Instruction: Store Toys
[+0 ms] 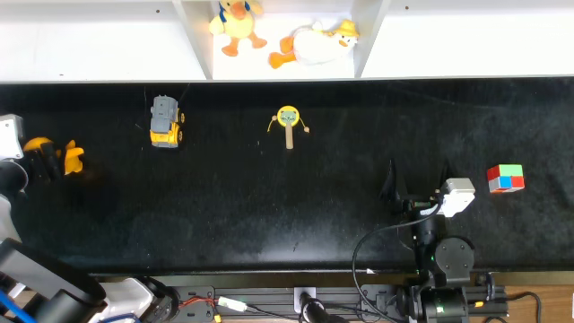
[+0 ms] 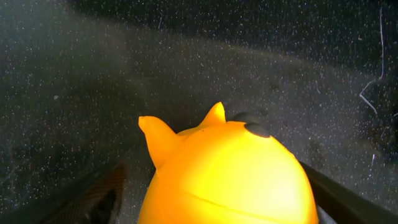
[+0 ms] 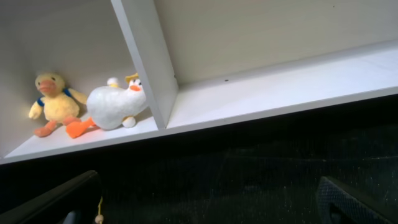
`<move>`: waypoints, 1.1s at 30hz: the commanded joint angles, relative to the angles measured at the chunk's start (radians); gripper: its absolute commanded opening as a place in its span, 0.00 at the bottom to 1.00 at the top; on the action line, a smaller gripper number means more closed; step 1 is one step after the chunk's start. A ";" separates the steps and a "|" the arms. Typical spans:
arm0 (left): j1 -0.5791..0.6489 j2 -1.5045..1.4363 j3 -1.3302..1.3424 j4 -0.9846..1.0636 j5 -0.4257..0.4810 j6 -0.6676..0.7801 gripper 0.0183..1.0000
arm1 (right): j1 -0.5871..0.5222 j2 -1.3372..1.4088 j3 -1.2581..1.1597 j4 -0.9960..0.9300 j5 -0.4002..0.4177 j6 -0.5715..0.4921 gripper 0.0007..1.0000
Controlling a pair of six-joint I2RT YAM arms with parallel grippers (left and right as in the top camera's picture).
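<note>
Two plush toys sit in the middle bay of the white shelf (image 1: 197, 40): a yellow plush duck (image 1: 237, 21) sitting upright, and a white plush goose with orange feet (image 1: 316, 43) lying on its side just beside it. Left gripper (image 1: 40, 161) is closing around a rounded yellow-orange plastic toy (image 2: 230, 174) over the black table (image 1: 269, 206), near its left end. Right gripper (image 1: 418, 188) sits near the table's front edge, fingers spread apart. Lying on the table, well apart: yellow-and-grey toy truck (image 1: 165, 122), yellow rattle drum on a wooden stick (image 1: 288, 124), multicoloured cube (image 1: 505, 178).
</note>
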 commanded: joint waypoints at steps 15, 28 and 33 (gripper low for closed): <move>0.009 0.003 -0.002 0.026 0.034 -0.064 0.39 | 0.006 -0.006 -0.014 0.005 0.011 0.007 1.00; -0.007 -0.040 0.001 0.101 0.219 -0.101 0.19 | 0.006 -0.006 -0.014 0.005 0.011 0.007 1.00; -0.030 -0.132 0.001 0.106 0.214 -0.101 0.18 | 0.006 -0.006 -0.014 0.005 0.011 0.007 1.00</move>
